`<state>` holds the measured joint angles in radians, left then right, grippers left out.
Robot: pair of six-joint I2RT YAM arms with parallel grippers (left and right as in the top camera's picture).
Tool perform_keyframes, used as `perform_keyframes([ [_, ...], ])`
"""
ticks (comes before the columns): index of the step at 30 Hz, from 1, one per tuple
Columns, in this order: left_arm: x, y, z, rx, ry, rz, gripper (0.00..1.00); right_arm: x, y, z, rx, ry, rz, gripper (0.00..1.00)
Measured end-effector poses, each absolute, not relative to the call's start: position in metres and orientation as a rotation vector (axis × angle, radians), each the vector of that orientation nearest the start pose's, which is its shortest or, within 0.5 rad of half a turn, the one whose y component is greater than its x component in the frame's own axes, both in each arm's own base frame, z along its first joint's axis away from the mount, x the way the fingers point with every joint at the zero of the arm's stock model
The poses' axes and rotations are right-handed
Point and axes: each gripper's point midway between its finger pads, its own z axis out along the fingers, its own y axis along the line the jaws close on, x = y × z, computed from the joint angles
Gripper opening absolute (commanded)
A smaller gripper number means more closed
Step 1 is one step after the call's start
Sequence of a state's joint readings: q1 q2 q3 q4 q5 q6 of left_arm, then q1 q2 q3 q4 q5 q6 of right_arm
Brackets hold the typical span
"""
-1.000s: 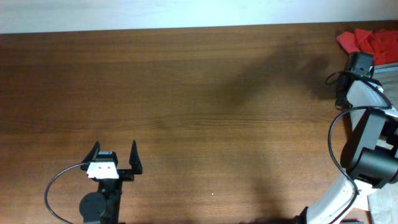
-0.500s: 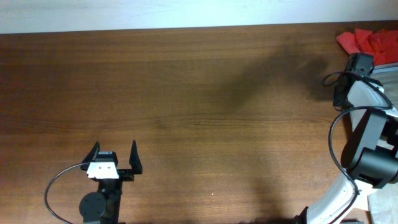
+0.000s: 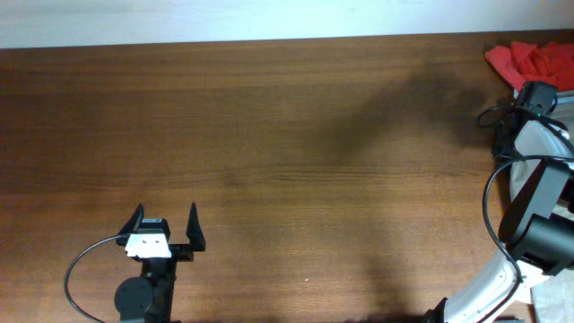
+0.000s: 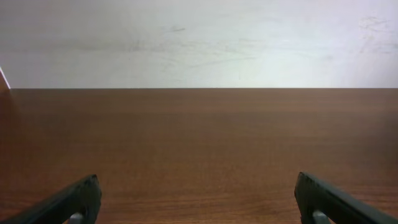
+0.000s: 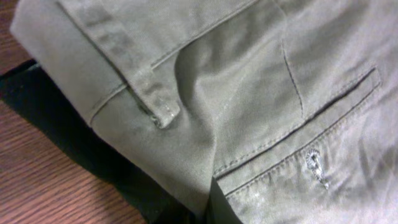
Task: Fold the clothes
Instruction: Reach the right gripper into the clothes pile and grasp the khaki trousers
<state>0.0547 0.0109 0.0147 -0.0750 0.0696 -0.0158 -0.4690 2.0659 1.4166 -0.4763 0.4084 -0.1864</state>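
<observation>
At the far right edge of the table [image 3: 269,135], the right arm [image 3: 525,197] reaches toward a heap of clothes. A red garment [image 3: 534,58] shows from above, and the wrist camera looks closely at rumpled olive trousers [image 5: 236,93] lying over a dark garment [image 5: 56,118] on the wood. The right gripper [image 3: 536,97] has its fingers almost closed. The left gripper [image 3: 166,213] sits near the front left, spread wide and holding nothing. By my judgement folding has not begun: no piece lies flat mid-table, and each has yet to be pulled out, spread and folded
</observation>
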Motion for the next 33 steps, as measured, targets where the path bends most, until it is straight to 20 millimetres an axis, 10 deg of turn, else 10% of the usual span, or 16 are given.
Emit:
perform_keyframes([
  [11,0.246,0.002,0.16,-0.005,1.642,-0.027,0.99,0.393,-0.277,0.063,0.665,2.646,-0.723,0.04],
  [20,0.246,0.002,0.16,-0.005,1.642,-0.027,0.99,0.399,-0.257,0.182,0.755,2.351,-0.648,0.04],
  [33,0.246,0.002,0.16,-0.005,1.642,-0.027,0.99,0.432,-0.286,0.081,0.779,2.41,-0.76,0.25],
])
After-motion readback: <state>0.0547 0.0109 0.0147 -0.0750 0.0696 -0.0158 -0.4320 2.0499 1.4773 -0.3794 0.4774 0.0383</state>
